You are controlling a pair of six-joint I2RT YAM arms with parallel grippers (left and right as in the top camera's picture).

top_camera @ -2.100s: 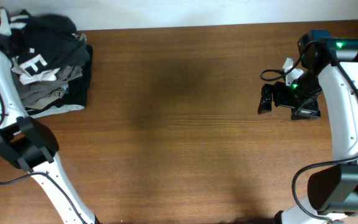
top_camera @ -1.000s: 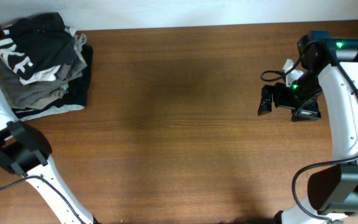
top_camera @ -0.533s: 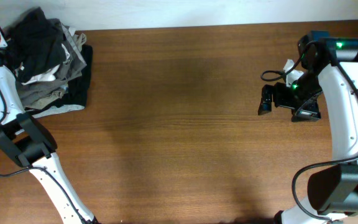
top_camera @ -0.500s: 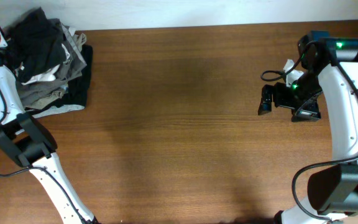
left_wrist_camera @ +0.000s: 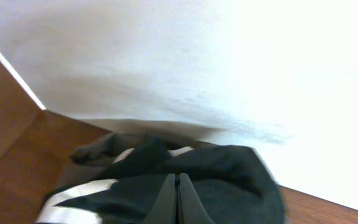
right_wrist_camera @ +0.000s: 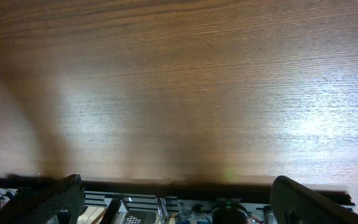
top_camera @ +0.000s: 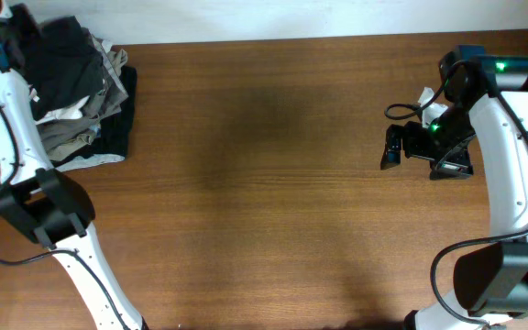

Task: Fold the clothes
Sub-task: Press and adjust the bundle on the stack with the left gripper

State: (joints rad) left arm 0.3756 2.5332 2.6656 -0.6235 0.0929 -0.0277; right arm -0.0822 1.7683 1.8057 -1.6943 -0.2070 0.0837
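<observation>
A heap of black, grey and white fabric clothes point(top_camera: 76, 92) is seen at the far left corner of the brown wooden table point(top_camera: 264, 202), just beside the white wall point(left_wrist_camera: 229, 62). The pieces are lying loosely one over another, and the lowest ones look flatter than the crumpled top. In the left wrist view the left gripper point(left_wrist_camera: 178, 177) is shown with its two fingers pressed together. The tips are sunk into a black garment with a white band point(left_wrist_camera: 229, 177) on top of the heap, so this garment is judged to be pinched between them. The right gripper point(right_wrist_camera: 176, 180) is spread wide above bare wood, well apart from the heap, and nothing is held in it. The clothes are judged to be light, soft and limp: they will sag and bunch when lifted, and a grip in the middle will give only a lump. A hem, a corner or a shoulder seam should be preferred, ideally two such points taken by both grippers, so that the cloth can be spread flat. No basket, box or other container is visible; the clothes are lying directly on the table.
</observation>
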